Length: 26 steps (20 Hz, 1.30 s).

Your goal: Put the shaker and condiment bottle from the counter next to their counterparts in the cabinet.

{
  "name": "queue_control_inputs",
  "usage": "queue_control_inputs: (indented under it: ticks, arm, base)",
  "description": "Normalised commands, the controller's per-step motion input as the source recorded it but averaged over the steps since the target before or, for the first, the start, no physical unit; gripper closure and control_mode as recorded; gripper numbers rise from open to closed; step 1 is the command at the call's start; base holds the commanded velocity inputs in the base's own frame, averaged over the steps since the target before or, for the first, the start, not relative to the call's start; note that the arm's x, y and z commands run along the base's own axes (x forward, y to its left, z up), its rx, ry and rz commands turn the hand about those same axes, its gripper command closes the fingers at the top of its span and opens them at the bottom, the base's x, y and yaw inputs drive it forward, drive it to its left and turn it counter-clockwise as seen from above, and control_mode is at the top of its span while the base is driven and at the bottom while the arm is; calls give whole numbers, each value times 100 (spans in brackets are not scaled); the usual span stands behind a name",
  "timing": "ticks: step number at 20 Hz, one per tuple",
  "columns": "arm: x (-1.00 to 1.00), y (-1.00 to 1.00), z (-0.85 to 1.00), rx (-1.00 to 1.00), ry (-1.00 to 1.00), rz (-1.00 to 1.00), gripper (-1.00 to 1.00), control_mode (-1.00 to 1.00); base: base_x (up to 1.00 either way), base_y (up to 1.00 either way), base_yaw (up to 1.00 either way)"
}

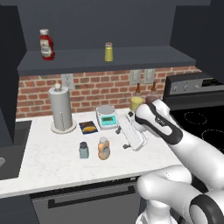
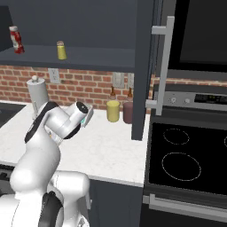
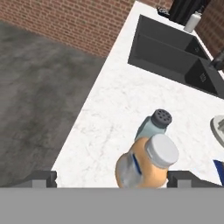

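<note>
Condiment bottle [image 3: 146, 168] ahead of wide-apart jaws, untouched; shaker [image 3: 154, 124] beyond.

A paper towel roll [image 1: 61, 109] stands at ten o'clock on the counter [image 1: 48, 168]. A kitchen scale [image 1: 106, 117] sits near twelve, a small packet, perhaps food, [image 1: 88, 127] beside it.

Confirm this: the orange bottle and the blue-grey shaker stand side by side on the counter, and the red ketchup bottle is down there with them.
Not quite. The orange bottle and blue-grey shaker do stand side by side on the counter, but the red ketchup bottle is up on the cabinet shelf, as the left base view shows.
</note>
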Motion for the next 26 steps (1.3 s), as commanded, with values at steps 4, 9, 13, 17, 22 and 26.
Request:
queue_control_inputs:
  ticks: [4, 9, 13, 17, 22, 26]
  arm:
    - [13, 14, -11, 0, 4, 5, -100, -100]
    - [12, 14, -12, 0, 6, 4, -100, -100]
    - [11, 11, -10, 0, 7, 4, -100, -100]
    - [15, 10, -7, 0, 5, 4, -100, -100]
    - [32, 7, -6, 0, 0, 4, -100, -100]
    - [29, 7, -7, 0, 0, 4, -100, -100]
  base:
    - [0, 0, 0]
    - [0, 0, 0]
    - [0, 0, 0]
    - [0, 0, 0]
    - [0, 0, 0]
    - [0, 0, 0]
